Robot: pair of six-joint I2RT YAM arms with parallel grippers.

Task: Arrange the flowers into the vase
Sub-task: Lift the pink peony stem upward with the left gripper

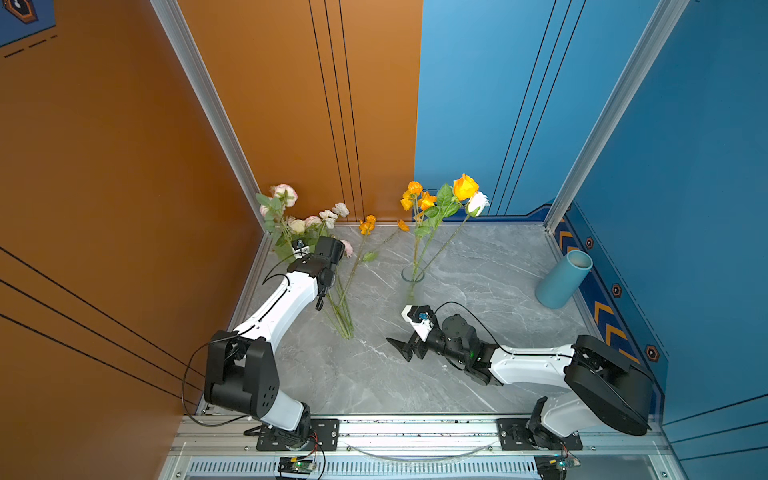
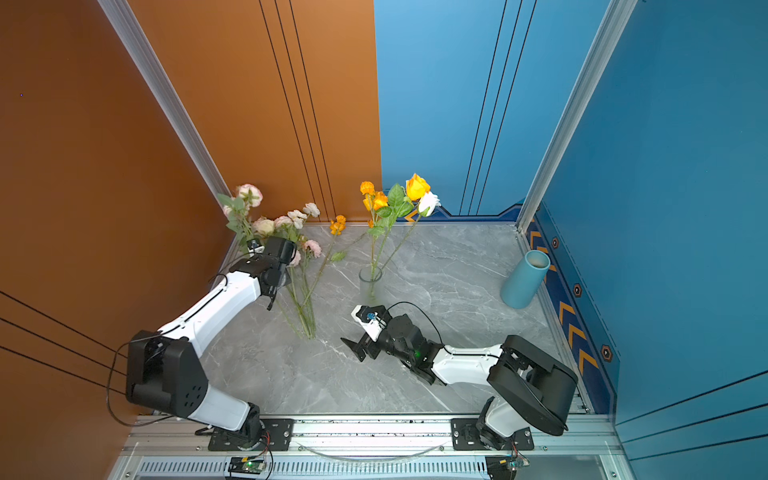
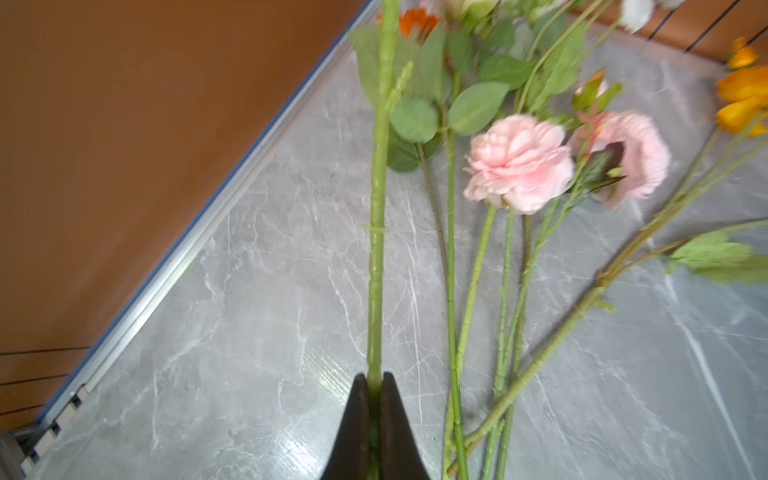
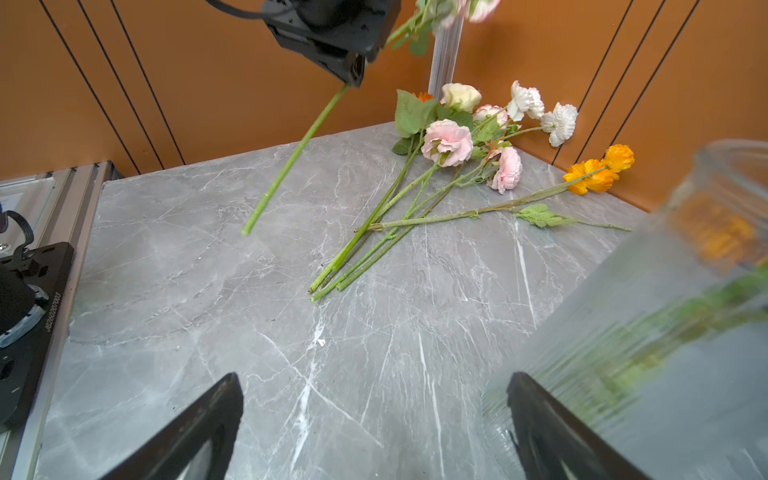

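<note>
**Two-arm status: one stem clamped, one tool spread wide**

**Top views.** The glass vase stands upright on the grey marble tabletop. It contains the placed flowers, which have orange and white blooms. The loose flowers lie flat on the tabletop to the left of the vase, well apart from it. Their stem ends are bunched and their blooms fan toward the back wall. The held flower, pink-bloomed, rises above that pile on the side away from the vase. The right gripper sits low, in front of the vase and near it. A light blue cylinder stands near the wall, well to the right of the vase.

**Left wrist view.** The left gripper is clamped tight on the held flower's thick green stem, with a finger pressed against each side. The loose flowers lie beside it on the tabletop, including two pink blooms.

**Right wrist view.** The right gripper's jaws are spread wide with nothing between them. The vase, blurred, is just beside one finger; contact cannot be determined. Beyond the loose flowers from the vase, the held flower hangs tilted from the left gripper. Its cut end is near the tabletop.
</note>
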